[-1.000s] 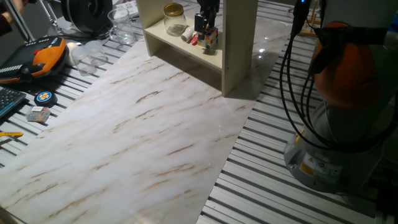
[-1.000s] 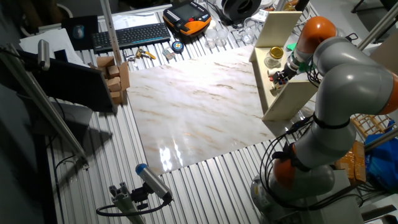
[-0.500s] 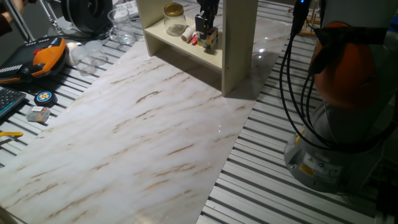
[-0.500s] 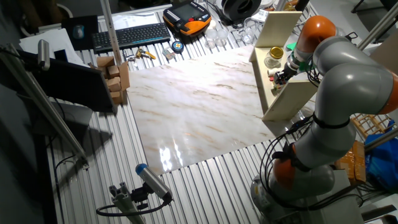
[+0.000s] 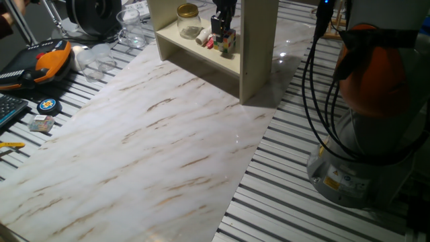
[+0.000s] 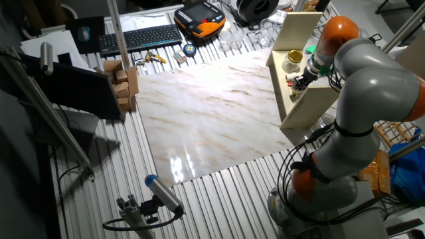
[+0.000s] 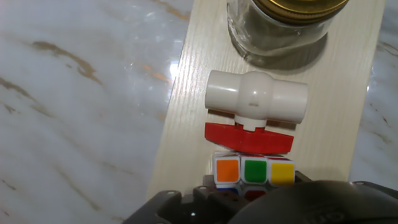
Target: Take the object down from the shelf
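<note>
Since a second ago the black two-finger gripper has barely shifted, apparently settling its grasp, its jaws now closed, on the small multicoloured puzzle cube beside a white-and-red plastic valve and a gold-lidded glass jar on the cream wooden shelf.

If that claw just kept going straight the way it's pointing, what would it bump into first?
Most likely the shelf board right below the gripper: the hand view looks straight down on it. The white valve with its red handle lies just beyond the cube. The fingers already touch the cube.
</note>
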Action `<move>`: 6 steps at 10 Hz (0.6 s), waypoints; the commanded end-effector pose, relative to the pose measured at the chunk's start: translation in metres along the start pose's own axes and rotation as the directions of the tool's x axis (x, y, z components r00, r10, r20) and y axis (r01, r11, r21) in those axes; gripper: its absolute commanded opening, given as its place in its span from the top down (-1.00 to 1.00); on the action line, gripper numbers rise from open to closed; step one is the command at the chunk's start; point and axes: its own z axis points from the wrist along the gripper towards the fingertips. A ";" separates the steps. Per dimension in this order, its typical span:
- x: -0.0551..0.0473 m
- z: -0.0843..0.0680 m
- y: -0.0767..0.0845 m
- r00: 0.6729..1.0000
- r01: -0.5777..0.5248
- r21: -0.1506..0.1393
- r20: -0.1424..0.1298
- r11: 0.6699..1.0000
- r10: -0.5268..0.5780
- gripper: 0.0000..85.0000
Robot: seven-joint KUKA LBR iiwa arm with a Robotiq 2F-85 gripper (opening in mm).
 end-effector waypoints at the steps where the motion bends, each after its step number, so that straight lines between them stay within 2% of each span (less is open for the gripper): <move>1: -0.001 -0.002 0.000 1.000 -0.008 0.000 -0.001 1.000 0.008 1.00; 4: -0.004 -0.011 0.003 1.000 -0.018 0.009 -0.012 1.000 0.018 1.00; 6: -0.008 -0.018 0.007 0.999 -0.030 0.003 -0.021 1.000 0.030 1.00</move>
